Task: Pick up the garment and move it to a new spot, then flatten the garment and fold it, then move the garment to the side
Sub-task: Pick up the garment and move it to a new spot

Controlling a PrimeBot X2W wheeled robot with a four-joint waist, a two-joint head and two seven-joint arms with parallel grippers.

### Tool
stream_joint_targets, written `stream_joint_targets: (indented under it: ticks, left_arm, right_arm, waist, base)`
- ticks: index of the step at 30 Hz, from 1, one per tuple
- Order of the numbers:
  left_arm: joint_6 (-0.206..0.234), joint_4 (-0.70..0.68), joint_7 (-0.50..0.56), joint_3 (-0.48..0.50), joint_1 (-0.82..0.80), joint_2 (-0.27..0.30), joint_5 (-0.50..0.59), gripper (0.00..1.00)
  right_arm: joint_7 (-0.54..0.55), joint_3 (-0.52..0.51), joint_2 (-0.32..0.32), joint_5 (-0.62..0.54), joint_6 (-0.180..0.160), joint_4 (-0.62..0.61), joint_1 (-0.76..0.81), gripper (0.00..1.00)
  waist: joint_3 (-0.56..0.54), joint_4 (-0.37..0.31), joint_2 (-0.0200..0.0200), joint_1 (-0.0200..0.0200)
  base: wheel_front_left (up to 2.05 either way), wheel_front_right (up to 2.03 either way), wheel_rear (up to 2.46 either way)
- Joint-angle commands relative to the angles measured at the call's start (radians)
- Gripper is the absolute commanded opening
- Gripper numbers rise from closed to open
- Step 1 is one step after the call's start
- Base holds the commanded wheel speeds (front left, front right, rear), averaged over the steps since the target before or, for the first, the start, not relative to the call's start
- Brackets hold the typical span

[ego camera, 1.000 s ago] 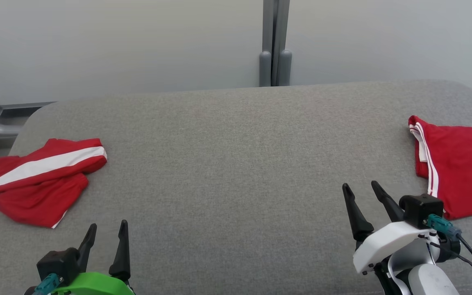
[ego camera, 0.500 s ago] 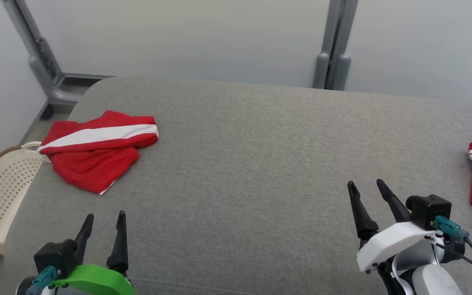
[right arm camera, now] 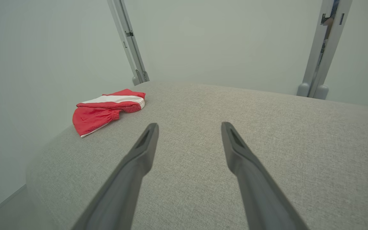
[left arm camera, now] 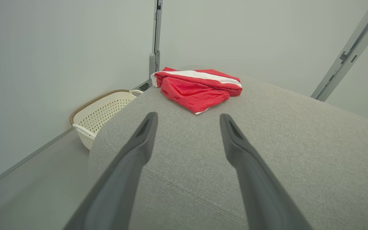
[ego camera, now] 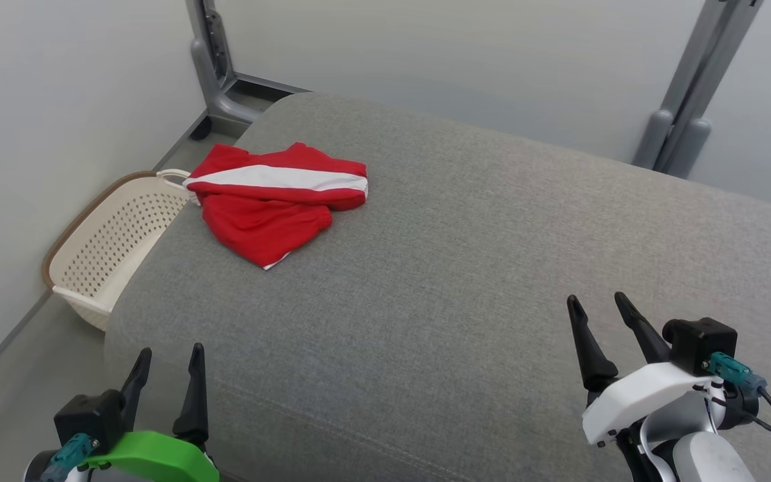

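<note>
Garment (ego camera: 272, 201) crumpled on cushion (ego camera: 459, 268), well ahead of left hand (ego camera: 171, 349), farther from right hand (ego camera: 595, 298); both spread, empty.

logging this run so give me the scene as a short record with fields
surface: grey cushion
garment: red garment, white stripe, loosely bunched at the cushion's far left end
basket: cream perforated basket on the floor beside that end
left gripper: open, empty, short of the garment
right gripper: open, empty, over bare cushion
</note>
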Motion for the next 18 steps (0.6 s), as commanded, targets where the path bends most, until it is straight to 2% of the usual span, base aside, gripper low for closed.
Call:
stream_joint_targets:
  ticks: [1, 8, 14, 18]
  left_arm:
    - [-0.002, 0.000, -0.003, 0.004, -0.004, 0.005, 0.000, 1.00]
    - [-0.014, -0.004, 0.015, -0.016, -0.036, -0.003, 0.004, 1.00]
    - [-0.034, -0.002, 0.048, -0.027, -0.098, 0.010, 0.017, 1.00]
    - [-0.063, 0.003, 0.089, -0.029, -0.191, 0.031, 0.031, 1.00]
  right_arm:
    - [-0.008, 0.001, -0.003, 0.011, 0.000, 0.001, 0.006, 1.00]
    - [-0.008, -0.004, -0.003, 0.007, 0.000, 0.008, 0.009, 1.00]
    - [0.000, -0.013, -0.003, -0.008, 0.000, -0.004, 0.006, 1.00]
    - [0.007, -0.022, -0.003, -0.020, 0.000, -0.020, 0.000, 1.00]
  waist:
    - [0.005, 0.035, 0.0000, 0.0000]
    - [0.011, 0.033, 0.0000, 0.0000]
    - [0.023, 0.000, 0.0000, 0.0000]
    - [0.039, -0.042, 0.0000, 0.0000]
  base:
    - [0.00, 0.00, 0.00]
    - [0.00, 0.00, 0.00]
    - [0.00, 0.00, 0.00]
    - [0.00, 0.00, 0.00]
